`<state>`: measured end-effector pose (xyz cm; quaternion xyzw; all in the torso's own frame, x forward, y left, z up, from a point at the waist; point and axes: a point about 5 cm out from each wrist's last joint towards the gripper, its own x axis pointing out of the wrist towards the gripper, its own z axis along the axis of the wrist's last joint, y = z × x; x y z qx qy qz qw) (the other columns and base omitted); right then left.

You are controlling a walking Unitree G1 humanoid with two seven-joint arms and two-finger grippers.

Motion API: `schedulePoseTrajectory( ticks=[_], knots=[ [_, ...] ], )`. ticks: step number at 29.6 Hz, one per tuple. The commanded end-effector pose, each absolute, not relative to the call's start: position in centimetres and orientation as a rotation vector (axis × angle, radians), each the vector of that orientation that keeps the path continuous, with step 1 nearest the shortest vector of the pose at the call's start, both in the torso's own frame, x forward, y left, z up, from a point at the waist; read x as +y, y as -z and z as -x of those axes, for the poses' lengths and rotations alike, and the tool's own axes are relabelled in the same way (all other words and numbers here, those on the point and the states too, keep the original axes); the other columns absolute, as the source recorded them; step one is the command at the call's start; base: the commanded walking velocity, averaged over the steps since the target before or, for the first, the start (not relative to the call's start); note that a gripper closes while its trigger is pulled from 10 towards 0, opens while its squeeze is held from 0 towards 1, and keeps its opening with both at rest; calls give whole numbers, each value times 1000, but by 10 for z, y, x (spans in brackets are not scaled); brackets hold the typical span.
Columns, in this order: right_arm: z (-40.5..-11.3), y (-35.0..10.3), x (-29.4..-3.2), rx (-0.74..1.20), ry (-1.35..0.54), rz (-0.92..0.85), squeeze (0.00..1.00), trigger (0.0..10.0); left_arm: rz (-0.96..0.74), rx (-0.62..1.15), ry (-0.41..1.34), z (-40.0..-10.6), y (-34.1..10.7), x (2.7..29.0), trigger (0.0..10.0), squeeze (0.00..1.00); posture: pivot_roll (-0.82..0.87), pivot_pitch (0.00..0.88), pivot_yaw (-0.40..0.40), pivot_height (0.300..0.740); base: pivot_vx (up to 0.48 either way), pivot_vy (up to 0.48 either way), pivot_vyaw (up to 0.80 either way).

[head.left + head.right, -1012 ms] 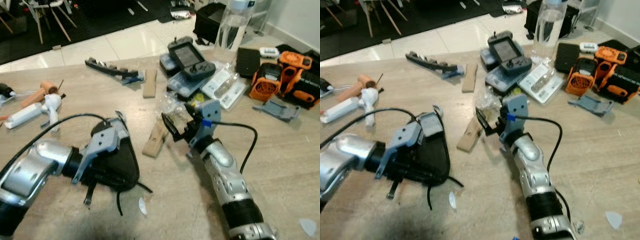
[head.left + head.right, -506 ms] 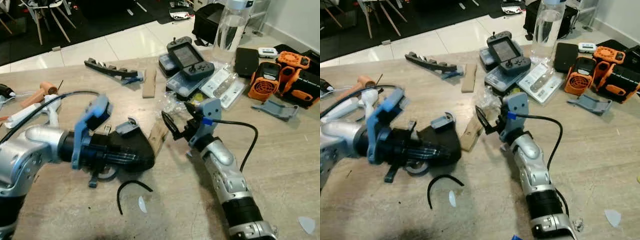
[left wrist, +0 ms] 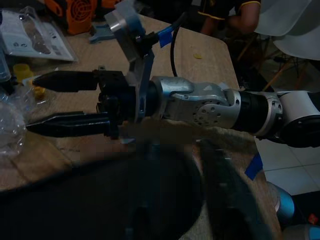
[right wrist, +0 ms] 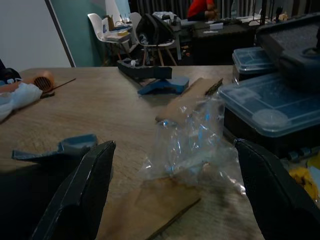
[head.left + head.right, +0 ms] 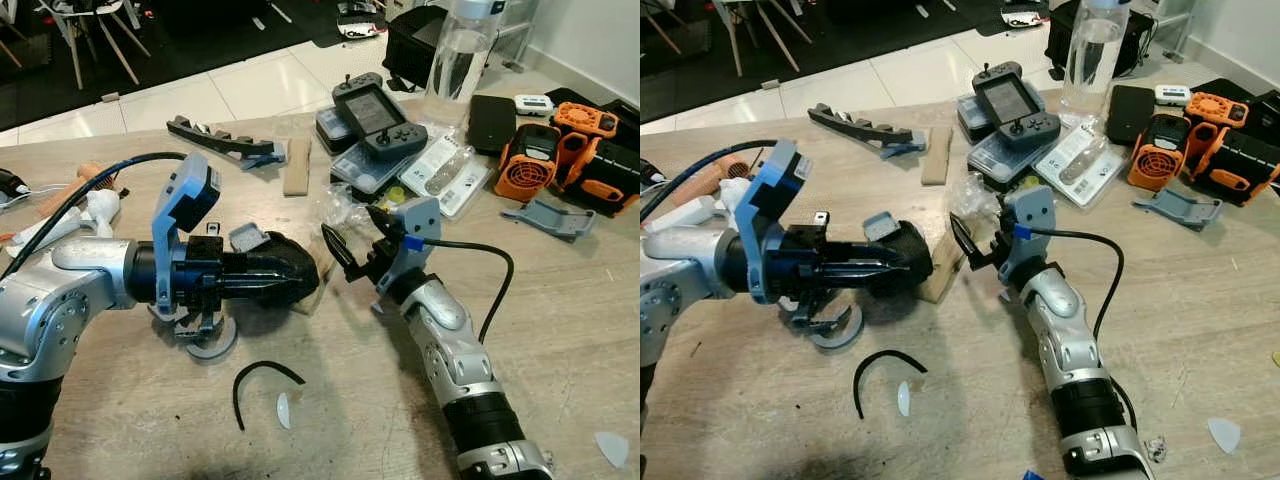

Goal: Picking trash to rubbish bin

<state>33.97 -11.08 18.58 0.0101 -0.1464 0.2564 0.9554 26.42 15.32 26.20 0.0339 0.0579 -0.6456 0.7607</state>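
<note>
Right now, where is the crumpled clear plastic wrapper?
The clear plastic wrapper lies on the wooden table just ahead of the open right gripper, beside the blue-lidded boxes.

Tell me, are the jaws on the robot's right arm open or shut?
Open. The right gripper has its two black fingers spread wide apart, with the crumpled clear plastic wrapper lying on the table between and ahead of them, not yet gripped.

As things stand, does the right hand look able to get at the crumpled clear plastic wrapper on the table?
Probably yes. The right hand is open and pointed straight at the clear plastic wrapper, which lies between and just beyond its fingers, with nothing lying between. The left hand holds a black bag beside it, off that path.
</note>
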Motion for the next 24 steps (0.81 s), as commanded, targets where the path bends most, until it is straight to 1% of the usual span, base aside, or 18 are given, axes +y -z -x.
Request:
schedulePoseTrajectory(
  ticks=[1, 3, 4, 6, 7, 12, 13, 14, 15, 17, 18, 20, 21, 24],
  knots=[
    [-339, -183, -109, -294, -528, -28, 0, 10000, -65, 113, 1413, -261, -263, 152, 10000, 1000, 16, 208, 90, 740, 0, 0, 0],
    [-339, -183, -109, -295, -530, -28, 0, 10000, -73, 99, 1402, -262, -265, 151, 10000, 1000, 16, 204, 89, 740, 0, 0, 0],
    [-339, -183, -109, -295, -531, -29, 0, 10000, -78, 99, 1396, -262, -265, 151, 10000, 369, 17, 205, 90, 740, 0, 0, 0],
    [-339, -183, -108, -295, -531, -30, 0, 10000, -82, 99, 1392, -262, -265, 151, 10000, 369, 17, 205, 90, 740, 0, 0, 0],
    [-339, -183, -108, -295, -532, -30, 0, 10000, -98, 107, 1388, -262, -263, 151, 10000, 0, 16, 205, 90, 740, 0, 0, 0],
    [-339, -182, -108, -289, -535, -31, 0, 10000, -218, 157, 1364, -261, -250, 149, 10000, 0, 16, 205, 89, 740, 0, 0, 0],
    [-338, -181, -107, -282, -540, -35, 0, 10000, -287, 163, 1312, -265, -244, 149, 10000, 0, 15, 203, 88, 740, 0, 0, 0],
    [-338, -181, -107, -282, -540, -35, 0, 10000, -287, 163, 1312, -265, -244, 149, 10000, 0, 15, 203, 88, 740, 0, 0, 0],
    [-338, -180, -106, -275, -550, -43, 0, 10000, -344, 157, 1254, -270, -239, 148, 10000, 0, 15, 203, 88, 740, 0, 0, 0],
    [-333, -180, -98, -272, -614, -64, 0, 10000, -383, 132, 1109, -284, -233, 150, 10000, 0, 12, 206, 90, 740, 0, 0, 0],
    [-333, -180, -98, -272, -614, -64, 0, 10000, -383, 132, 1109, -284, -233, 150, 10000, 0, 12, 206, 90, 740, 0, 0, 0],
    [-325, -184, -89, -277, -687, -69, 0, 10000, -359, 100, 994, -295, -233, 153, 10000, 0, 11, 207, 90, 740, 0, 0, 0],
    [-325, -184, -89, -277, -687, -69, 0, 10000, -359, 100, 994, -295, -233, 153, 10000, 0, 11, 207, 90, 740, 0, 0, 0],
    [-316, -187, -77, -244, -719, -85, 0, 10000, -375, 54, 841, -303, -231, 163, 10000, 0, 7, 202, 88, 740, 0, 0, 0]
  ],
)
